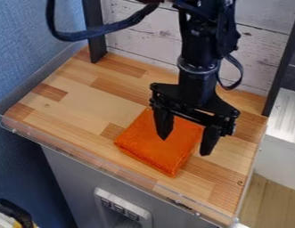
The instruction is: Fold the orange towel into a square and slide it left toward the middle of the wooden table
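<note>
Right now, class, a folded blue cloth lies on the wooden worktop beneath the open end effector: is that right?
Not quite: in the camera view, the folded cloth is orange, not blue. It does lie on the wooden worktop beneath the open end effector.

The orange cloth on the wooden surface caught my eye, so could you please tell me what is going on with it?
A black robot arm has its gripper over the folded orange cloth, fingers apart. Nothing is held between them. The cloth lies flat on the wooden surface, near its front edge.
</note>
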`<state>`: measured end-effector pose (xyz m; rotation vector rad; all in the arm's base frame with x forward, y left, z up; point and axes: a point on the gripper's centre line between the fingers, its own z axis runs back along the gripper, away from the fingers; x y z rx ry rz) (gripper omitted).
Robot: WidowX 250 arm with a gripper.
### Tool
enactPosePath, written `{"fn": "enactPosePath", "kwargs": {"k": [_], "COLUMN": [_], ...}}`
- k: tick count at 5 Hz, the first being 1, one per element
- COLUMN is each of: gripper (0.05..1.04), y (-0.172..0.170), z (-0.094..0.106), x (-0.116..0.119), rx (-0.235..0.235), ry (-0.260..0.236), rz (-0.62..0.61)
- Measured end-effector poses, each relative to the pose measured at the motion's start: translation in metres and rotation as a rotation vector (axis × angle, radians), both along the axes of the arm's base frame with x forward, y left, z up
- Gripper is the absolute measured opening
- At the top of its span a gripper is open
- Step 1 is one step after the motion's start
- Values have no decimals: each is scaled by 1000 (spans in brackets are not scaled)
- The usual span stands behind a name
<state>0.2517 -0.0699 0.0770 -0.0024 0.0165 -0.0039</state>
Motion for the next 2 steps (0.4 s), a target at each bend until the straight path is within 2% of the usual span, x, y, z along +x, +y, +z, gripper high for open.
{"fn": "enactPosePath", "kwargs": {"k": [2], "gripper": [999], "y": [-7], "z": [11], "x": [-1], "rx": [-5], "ry": [-6], "rz": [3]}}
